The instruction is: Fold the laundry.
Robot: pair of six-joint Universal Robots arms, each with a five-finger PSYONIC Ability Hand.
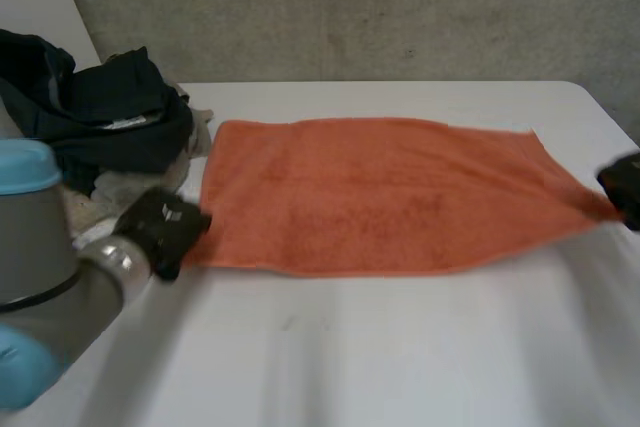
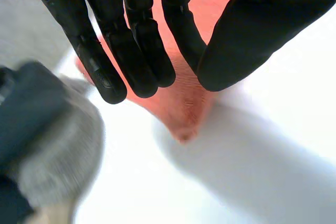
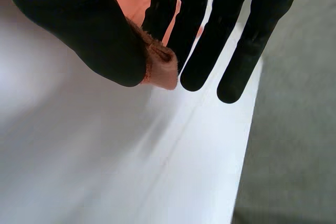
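Note:
An orange towel [image 1: 380, 192] lies spread flat across the white table [image 1: 350, 347]. My left hand [image 1: 162, 230] pinches its near left corner; in the left wrist view straight fingers [image 2: 136, 51] and the thumb [image 2: 247, 35] close on the orange towel corner [image 2: 184, 114]. My right hand [image 1: 625, 187] holds the near right corner, pulled out to a point. In the right wrist view the thumb [image 3: 89, 35] presses the towel corner [image 3: 160, 66] against the fingers [image 3: 202, 45].
A pile of dark and pale laundry [image 1: 100, 117] sits at the table's back left, close beside the towel's left edge and my left hand; it also appears beside the fingers as dark and grey cloth [image 2: 37, 140]. The table's right edge [image 3: 252, 129] runs just past my right hand.

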